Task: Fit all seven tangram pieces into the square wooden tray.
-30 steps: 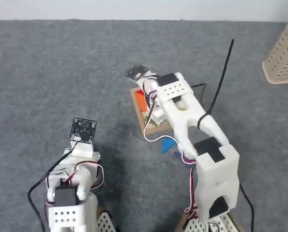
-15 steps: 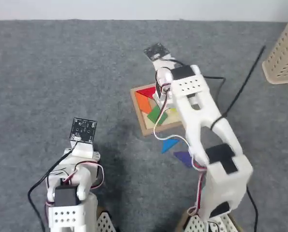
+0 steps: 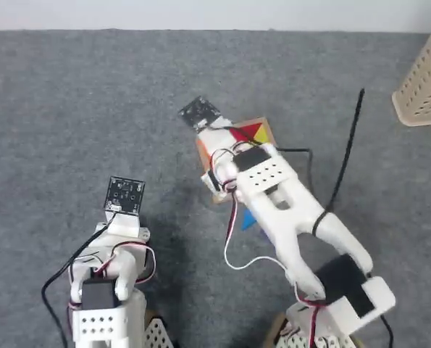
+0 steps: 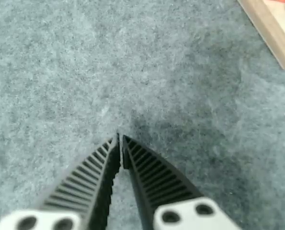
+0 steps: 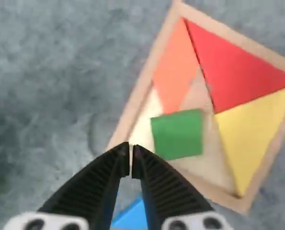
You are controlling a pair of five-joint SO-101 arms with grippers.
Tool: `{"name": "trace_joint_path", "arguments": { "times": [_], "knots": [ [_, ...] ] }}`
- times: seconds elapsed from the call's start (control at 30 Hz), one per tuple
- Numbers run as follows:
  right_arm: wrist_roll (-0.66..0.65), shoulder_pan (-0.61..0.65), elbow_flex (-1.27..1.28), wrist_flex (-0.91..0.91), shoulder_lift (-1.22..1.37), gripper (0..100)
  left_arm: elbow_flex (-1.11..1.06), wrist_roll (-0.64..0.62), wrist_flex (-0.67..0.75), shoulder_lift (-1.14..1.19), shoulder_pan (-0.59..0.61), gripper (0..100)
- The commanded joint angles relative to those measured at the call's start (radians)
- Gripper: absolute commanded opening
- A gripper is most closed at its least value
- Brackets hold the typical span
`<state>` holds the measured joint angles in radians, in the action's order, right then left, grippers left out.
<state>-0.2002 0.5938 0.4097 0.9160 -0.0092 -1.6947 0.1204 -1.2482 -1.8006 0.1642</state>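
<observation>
Two sets of fingers: both are pressed together, tip to tip, and neither holds anything.
Right fingers (image 5: 154,179): they hang over the tray's (image 5: 141,88) rim near one corner, with the blue piece (image 5: 130,215) on the desk just beneath and behind them.
Left fingers (image 4: 96,172): they point at bare grey desk (image 4: 61,57), well apart from the tray, whose corner shows at the far edge of the left wrist view.
Risk, grasp: as I judge it, the blue piece lies flat on the soft grey cover. Fingers that come down without spreading first would push it along or under the rim and not lift it.
Risk, tray: the right fingers sit so close to the rim that a low sweep could strike it. That would slide the tray and jolt the pieces already seated.
Risk, fit: the green square (image 5: 176,134) lies slightly askew, with gaps around it. A new piece pressed in beside it may jam or ride up on an edge.
Tray contents: an orange parallelogram (image 5: 178,67), a large red triangle (image 5: 233,67) and a large yellow triangle (image 5: 250,139) lie edge to edge, with the green square in the open part.
Pale wedge (image 5: 144,122) beside the square: I cannot tell whether it is a piece or bare wood.
Progress: the tray is not yet full, since at least the blue piece lies outside it.
</observation>
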Motion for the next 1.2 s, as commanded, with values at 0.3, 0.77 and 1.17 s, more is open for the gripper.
{"name": "trace_joint_path", "arguments": {
  "times": [0.3, 0.77, 1.17],
  "knots": [
    [0.002, -0.079, -0.075, -0.021, 0.124, 0.7, 0.008, 0.008, -0.005, 0.000, 0.005, 1],
    [-0.052, -0.108, -0.078, -0.030, 0.113, 0.7, 0.008, 0.008, -0.005, 0.000, 0.005, 1],
    [-0.052, -0.025, -0.081, -0.059, 0.122, 0.7, 0.008, 0.008, -0.005, 0.000, 0.005, 1]
  ]
}}
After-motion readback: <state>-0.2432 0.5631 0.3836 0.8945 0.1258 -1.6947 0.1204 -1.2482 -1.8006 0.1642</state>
